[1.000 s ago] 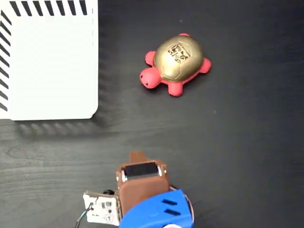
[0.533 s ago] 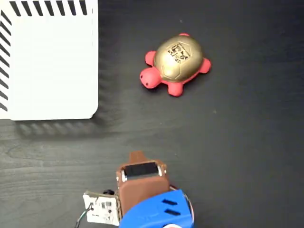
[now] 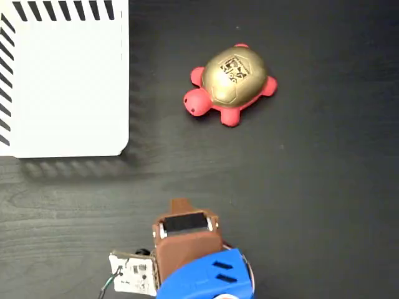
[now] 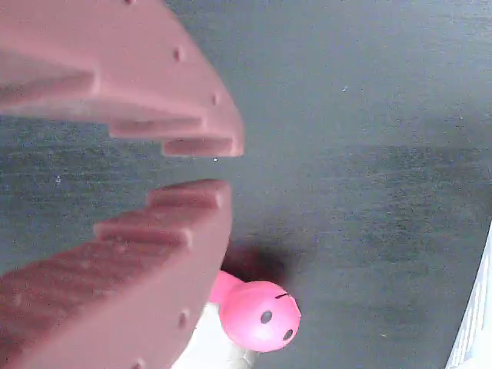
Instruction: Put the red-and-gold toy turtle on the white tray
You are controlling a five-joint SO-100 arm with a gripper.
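While fingers (image 4: 219,165) hover apart, turtle (image 3: 232,83) beyond

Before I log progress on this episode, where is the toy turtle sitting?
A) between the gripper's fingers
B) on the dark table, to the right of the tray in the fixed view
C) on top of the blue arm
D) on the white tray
B: in the fixed view the red-and-gold toy turtle rests on the dark table, apart from the white tray, and the gripper holds nothing.

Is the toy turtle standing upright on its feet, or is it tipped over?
Upright. In the fixed view the red-and-gold toy turtle shows its gold shell facing up, red feet spread around it on the dark table.
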